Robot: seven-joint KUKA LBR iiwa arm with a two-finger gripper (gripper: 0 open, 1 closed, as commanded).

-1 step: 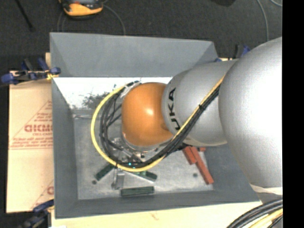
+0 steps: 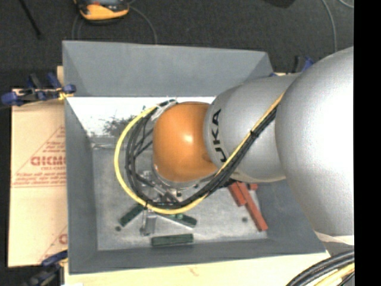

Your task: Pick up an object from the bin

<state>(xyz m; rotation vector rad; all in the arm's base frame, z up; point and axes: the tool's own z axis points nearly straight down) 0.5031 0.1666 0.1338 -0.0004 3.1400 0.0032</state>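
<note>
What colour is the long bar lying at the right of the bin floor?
The bar is red, best seen in the camera view.

The thick silver-grey metal arm (image 2: 309,142) comes in from the right. Its broad rounded last links slope down toward the left, and the nearer link bears black lettering on its side. At its wrist sits a rounded glossy orange cover (image 2: 181,139), dome upward, with the wrist pointing down. A bundle of black cables (image 2: 136,143) arcs round the cover's left side. A thin yellow cable (image 2: 119,159) loops outside that bundle, passes under the cover's lower edge and runs back up along the arm. The pincer (image 2: 153,210) hangs beneath the cover and is mostly hidden by it, with only grey metal parts showing there.
</note>
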